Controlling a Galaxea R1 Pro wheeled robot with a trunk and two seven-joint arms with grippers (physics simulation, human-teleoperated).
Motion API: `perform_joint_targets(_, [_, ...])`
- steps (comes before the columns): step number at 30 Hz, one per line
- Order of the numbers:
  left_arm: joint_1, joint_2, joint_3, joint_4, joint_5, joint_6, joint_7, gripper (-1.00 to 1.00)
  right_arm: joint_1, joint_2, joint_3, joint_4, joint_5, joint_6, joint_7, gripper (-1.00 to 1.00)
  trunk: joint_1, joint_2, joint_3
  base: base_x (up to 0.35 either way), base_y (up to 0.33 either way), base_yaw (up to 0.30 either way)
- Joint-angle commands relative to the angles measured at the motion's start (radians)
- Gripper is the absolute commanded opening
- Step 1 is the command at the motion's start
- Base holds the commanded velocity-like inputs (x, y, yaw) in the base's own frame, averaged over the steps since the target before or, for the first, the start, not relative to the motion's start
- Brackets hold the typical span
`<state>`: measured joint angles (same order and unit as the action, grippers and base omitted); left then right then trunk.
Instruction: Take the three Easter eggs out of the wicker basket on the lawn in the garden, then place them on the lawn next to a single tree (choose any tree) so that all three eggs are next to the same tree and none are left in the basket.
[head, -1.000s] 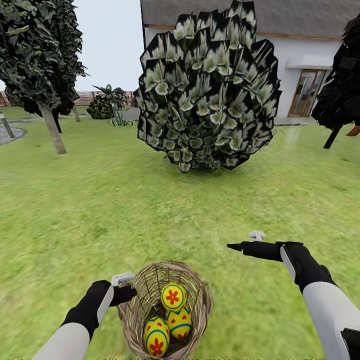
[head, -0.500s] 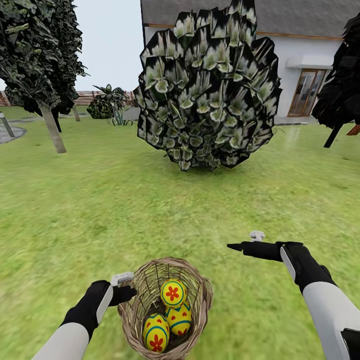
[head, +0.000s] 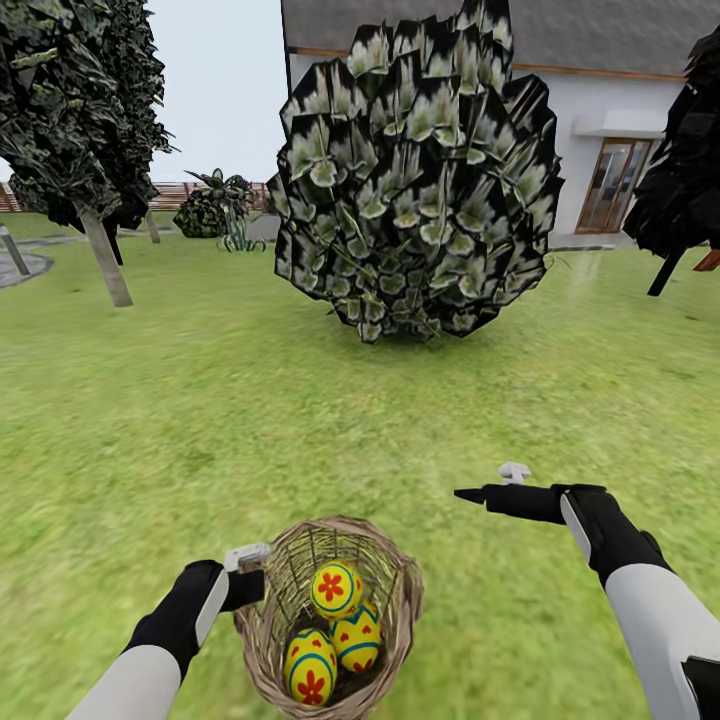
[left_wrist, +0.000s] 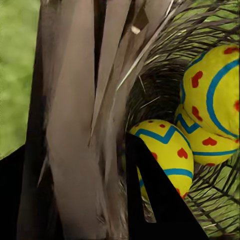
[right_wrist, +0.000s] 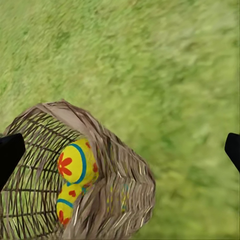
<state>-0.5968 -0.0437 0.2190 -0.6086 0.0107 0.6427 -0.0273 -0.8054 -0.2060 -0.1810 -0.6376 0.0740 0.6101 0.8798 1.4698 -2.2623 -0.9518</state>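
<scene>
Head view: the left gripper (head: 250, 578) clamps the rim of the basket (head: 390, 640) at its 9 o'clock side; three eggs (head: 336, 590) lie inside, above the lawn (head: 300, 420). The right gripper (head: 470, 493) hangs at the basket's 2 o'clock, farther off.

Left wrist view: fingers (left_wrist: 160, 200) straddle the woven wall, eggs just inside.

Right wrist view: fingertips (right_wrist: 10, 150) spread wide, holding nothing; the basket lies tilted below.
</scene>
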Motion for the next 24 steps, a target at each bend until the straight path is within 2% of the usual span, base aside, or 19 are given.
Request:
perform_joint_targets(1, [0.0,0.0,0.0,0.0,-0.008,0.0,0.0,-1.0,0.0,0.0,0.0,0.002,0.002,-0.001,-0.001,1.0,-0.004,0.007,0.003,0.0,0.0,0.0])
perform_joint_targets(7, [0.001,0.002,0.0,0.002,-0.006,0.001,-0.002,-1.0,0.004,0.0,0.001,0.01,0.012,-0.006,-0.005,1.0,-0.027,0.049,0.022,0.0,0.0,0.0])
perform_joint_targets(12, [0.001,0.005,0.0,0.004,-0.005,0.001,-0.004,-1.0,0.011,0.001,0.002,0.027,0.082,-0.009,-0.008,1.0,-0.046,0.084,0.038,0.0,0.0,0.0])
perform_joint_targets(15, [0.001,0.008,0.0,0.004,-0.004,0.001,-0.008,-1.0,0.014,0.0,0.002,0.062,0.097,-0.021,-0.011,1.0,-0.058,0.105,0.047,0.0,0.0,0.0])
perform_joint_targets(18, [0.0,0.007,0.0,0.006,-0.004,0.001,-0.005,-1.0,0.014,0.0,0.002,0.102,0.104,-0.049,-0.085,1.0,-0.069,0.126,0.056,0.0,0.0,0.011])
perform_joint_targets(22, [0.0,0.009,0.0,0.004,-0.006,0.001,-0.002,-1.0,0.014,-0.003,0.001,0.097,0.105,-0.07,-0.192,1.0,-0.084,0.154,0.069,0.0,0.0,0.234])
perform_joint_targets(23, [0.001,0.01,0.0,0.004,-0.006,0.0,-0.002,-1.0,0.014,-0.006,-0.002,0.092,0.104,-0.072,-0.248,1.0,-0.088,0.161,0.072,0.0,0.0,0.283])
perform_joint_targets(24, [0.001,0.01,-0.001,0.004,-0.006,0.0,-0.002,-1.0,0.014,-0.006,-0.003,0.091,0.103,-0.073,-0.274,1.0,-0.092,0.168,0.075,0.0,0.0,0.284])
